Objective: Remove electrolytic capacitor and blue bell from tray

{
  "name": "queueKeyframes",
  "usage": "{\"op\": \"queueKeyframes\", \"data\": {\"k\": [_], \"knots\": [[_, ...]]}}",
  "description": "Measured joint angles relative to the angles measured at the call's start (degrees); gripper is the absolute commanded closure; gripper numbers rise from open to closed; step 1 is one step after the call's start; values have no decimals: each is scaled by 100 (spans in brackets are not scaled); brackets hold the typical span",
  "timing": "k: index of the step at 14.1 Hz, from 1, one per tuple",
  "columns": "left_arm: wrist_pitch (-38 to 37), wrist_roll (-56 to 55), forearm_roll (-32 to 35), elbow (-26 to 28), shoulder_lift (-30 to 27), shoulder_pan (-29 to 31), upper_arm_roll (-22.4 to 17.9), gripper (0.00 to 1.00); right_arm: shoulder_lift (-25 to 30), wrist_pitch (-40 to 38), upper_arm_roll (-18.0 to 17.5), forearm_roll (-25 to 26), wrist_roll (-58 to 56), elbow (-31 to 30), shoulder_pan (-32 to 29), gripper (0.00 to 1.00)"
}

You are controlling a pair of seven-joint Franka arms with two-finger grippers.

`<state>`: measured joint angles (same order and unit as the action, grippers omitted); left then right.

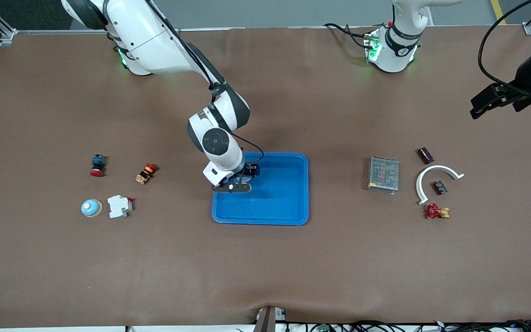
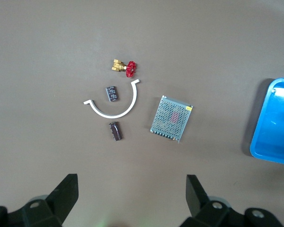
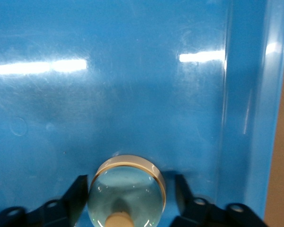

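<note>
My right gripper is low in the blue tray, at the tray's end toward the right arm. In the right wrist view its open fingers stand on either side of a shiny dome bell that rests on the tray floor. The hand hides this bell in the front view. A second, light-blue bell sits on the table toward the right arm's end. The dark cylindrical capacitor lies toward the left arm's end and also shows in the left wrist view. My left gripper waits open and empty, high above that end.
Beside the capacitor lie a white arc, a small black part, a red-handled brass valve and a metal mesh box. Near the light-blue bell are a white breaker, a red button and an orange-red switch.
</note>
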<state>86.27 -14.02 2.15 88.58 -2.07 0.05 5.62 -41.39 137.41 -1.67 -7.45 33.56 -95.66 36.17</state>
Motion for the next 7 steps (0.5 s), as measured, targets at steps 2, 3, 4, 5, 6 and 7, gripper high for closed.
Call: {"op": "queueKeyframes", "data": {"k": [2, 3, 4, 5, 6, 7], "knots": [[0, 5, 0, 15, -26, 0, 0, 0, 23, 8, 1, 1, 0, 21, 0, 62], [3, 6, 0, 22, -29, 0, 0, 0, 14, 9, 0, 1, 0, 20, 1, 62], [14, 7, 0, 40, -29, 0, 0, 0, 13, 10, 0, 1, 0, 22, 1, 62], [29, 8, 0, 66, -29, -1, 0, 0, 14, 7, 1, 1, 0, 28, 1, 62], [49, 11, 0, 90, -29, -4, 2, 0, 15, -8, 5, 1, -2, 52, 1, 62], [80, 13, 0, 111, -29, -8, 6, 0, 27, -97, 16, 4, -13, 103, -1, 62]]}}
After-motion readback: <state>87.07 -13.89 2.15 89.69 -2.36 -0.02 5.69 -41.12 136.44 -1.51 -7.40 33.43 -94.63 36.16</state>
